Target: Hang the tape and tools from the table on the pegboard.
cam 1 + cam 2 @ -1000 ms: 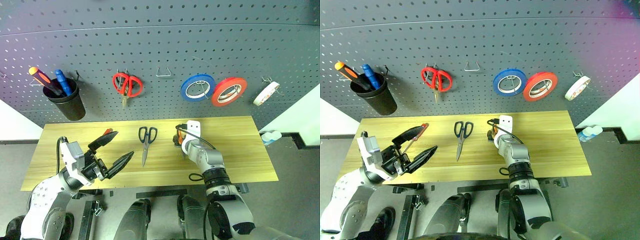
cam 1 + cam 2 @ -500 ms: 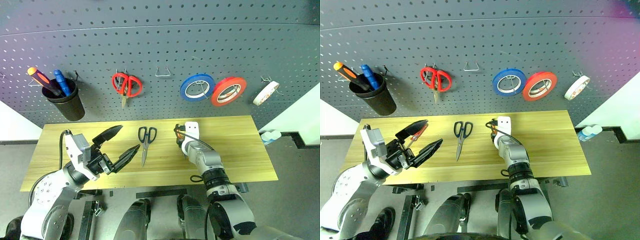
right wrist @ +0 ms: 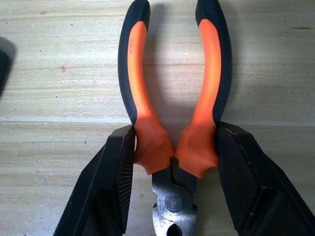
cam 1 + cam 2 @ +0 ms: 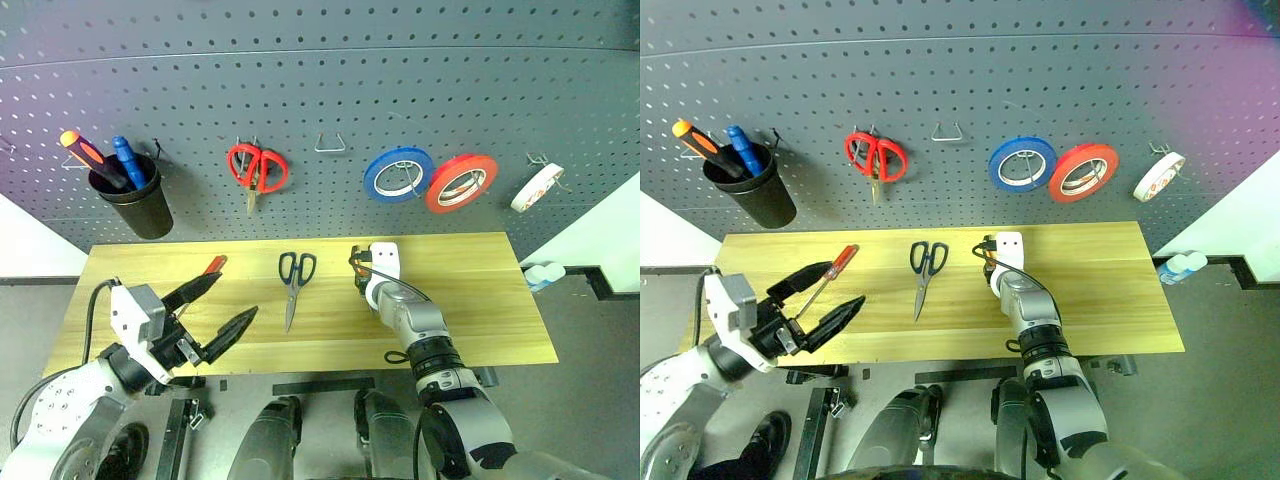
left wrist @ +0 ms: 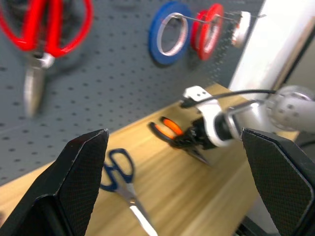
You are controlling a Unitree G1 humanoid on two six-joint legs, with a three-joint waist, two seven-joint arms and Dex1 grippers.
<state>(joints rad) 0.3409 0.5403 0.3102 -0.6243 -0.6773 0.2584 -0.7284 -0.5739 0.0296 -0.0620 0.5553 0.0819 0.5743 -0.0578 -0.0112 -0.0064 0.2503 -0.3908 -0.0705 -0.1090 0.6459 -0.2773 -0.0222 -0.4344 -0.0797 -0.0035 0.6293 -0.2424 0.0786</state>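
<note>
Pegboard (image 4: 320, 110), dark grey and perforated, spans the back of the scene; beneath it runs the table (image 4: 480, 310) of pale yellowish wood. Already on the board: a black cup (image 4: 135, 200) holding an orange-and-black and a blue screwdriver, red-handled scissors (image 4: 256, 170), a blue roll (image 4: 398, 174), a red roll (image 4: 461, 183), and, at the far right, the tape (image 4: 536, 187), whitish and thin, hanging on a hook. The tape's share of the task therefore appears done. One bare hook (image 4: 330, 143) stands between the red scissors and the blue roll. All three tools remain on the table: the dark-handled scissors (image 4: 293, 281) near the middle, handles toward the board; the red-handled screwdriver (image 4: 826, 278) towards the left end; and the pliers (image 3: 172, 123) right of the scissors. The right gripper (image 3: 174, 182) has its two black fingers pressed against the outer sides of the orange-and-black handles near the pivot, the pliers lying flat on the wood, not yet lifted. The left gripper (image 4: 217, 307) hovers over the table's left end beside the screwdriver, fingers spread wide and empty. By this reading, one item of four is hung.
</note>
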